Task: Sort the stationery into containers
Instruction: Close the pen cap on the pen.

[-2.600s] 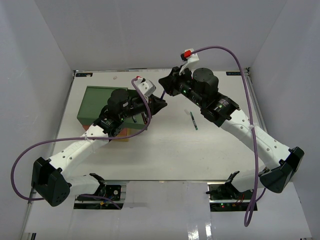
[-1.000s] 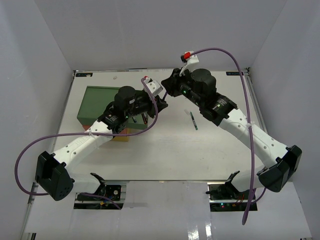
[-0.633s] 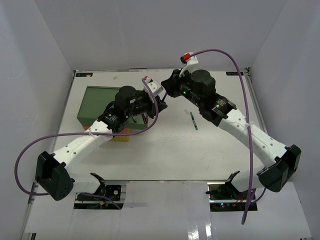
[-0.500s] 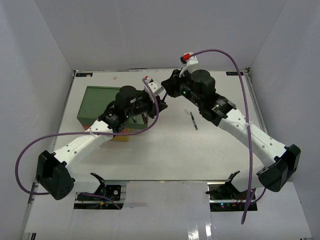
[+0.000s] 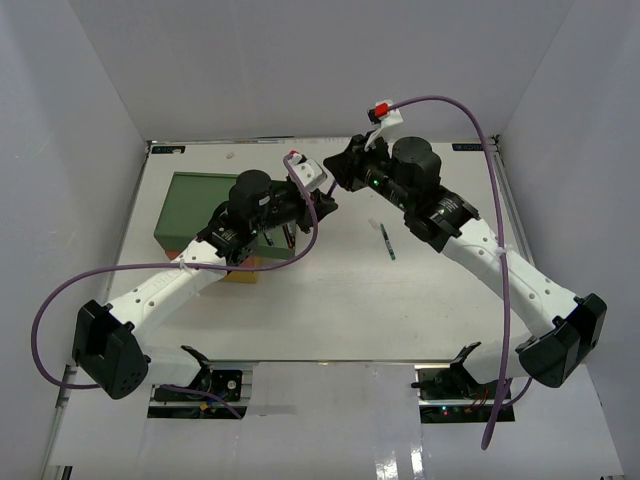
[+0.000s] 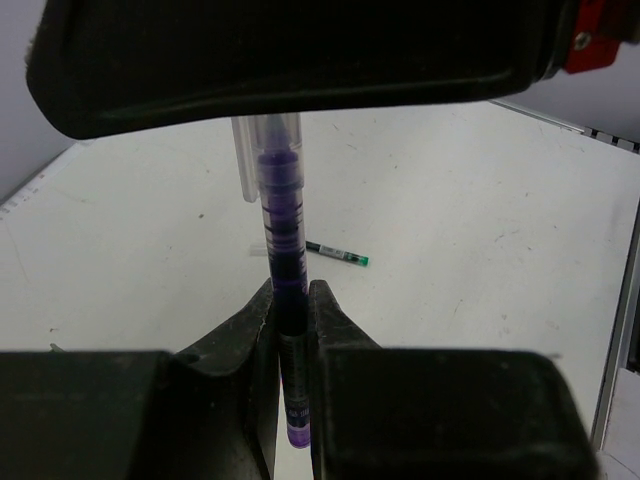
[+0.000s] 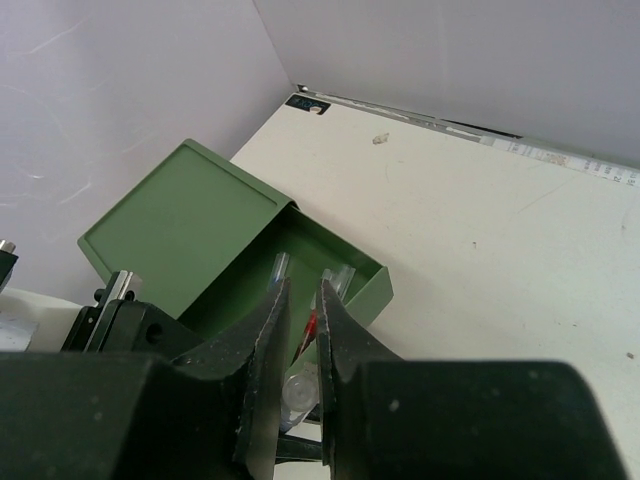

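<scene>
A purple pen [image 6: 283, 230] with a clear cap stands upright between my left gripper's [image 6: 290, 290] fingers, which are shut on its barrel. Its clear cap end [image 7: 305, 385] sits in the narrow gap of my right gripper [image 7: 304, 285], which closes on it from above. The two grippers meet [image 5: 325, 190] just right of the containers [image 5: 200, 205], a green-topped stack with red-orange and yellow tiers below. The green drawer [image 7: 365, 290] is open under my left arm and holds a red pen [image 7: 312, 325] and clear-capped pens. A thin green pen [image 5: 387, 243] lies on the table.
White walls enclose the table [image 5: 400, 310] on three sides. Purple cables [image 5: 110, 275] loop off both arms. The left arm lies across the front of the stack. Bare table stretches to the right of the green pen [image 6: 337, 254].
Over the earlier frames the left gripper moved slightly right, already meeting the right gripper. In the last half second the right wrist shifted slightly right; both grips stay closed.
</scene>
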Robot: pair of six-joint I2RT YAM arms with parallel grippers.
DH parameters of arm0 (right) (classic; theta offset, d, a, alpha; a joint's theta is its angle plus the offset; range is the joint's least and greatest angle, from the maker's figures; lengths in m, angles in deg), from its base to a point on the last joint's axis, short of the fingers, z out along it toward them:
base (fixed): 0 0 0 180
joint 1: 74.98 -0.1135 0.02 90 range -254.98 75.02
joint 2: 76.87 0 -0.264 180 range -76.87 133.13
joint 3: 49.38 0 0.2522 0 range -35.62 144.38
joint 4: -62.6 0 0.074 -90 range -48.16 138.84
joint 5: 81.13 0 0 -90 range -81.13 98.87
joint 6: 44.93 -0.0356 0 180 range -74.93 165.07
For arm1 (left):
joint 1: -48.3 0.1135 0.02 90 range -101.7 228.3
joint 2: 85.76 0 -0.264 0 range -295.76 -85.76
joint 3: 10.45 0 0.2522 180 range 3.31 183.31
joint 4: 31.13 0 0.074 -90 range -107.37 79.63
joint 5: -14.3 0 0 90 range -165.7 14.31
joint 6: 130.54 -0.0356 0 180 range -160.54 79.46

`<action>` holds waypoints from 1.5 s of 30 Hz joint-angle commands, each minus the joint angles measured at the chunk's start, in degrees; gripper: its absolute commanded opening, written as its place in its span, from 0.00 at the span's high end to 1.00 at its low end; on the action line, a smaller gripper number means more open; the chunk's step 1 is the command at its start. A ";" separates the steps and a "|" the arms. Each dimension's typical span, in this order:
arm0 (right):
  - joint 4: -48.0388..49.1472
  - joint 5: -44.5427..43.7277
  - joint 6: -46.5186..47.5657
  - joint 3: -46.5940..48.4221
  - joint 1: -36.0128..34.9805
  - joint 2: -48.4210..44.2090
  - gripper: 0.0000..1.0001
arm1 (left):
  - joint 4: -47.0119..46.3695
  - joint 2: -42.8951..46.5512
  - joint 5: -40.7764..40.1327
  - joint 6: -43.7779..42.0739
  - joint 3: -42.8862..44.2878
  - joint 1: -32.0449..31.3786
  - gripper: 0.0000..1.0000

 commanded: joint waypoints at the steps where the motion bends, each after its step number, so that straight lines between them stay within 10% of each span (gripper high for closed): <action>1: -18.60 8.00 0.82 -5.06 -1.64 5.44 0.92 | -25.12 4.89 7.56 -3.13 5.99 -1.70 1.00; 45: -16.93 6.94 1.96 -6.29 -1.29 1.92 0.92 | -16.42 3.31 6.33 1.17 -1.12 -5.48 1.00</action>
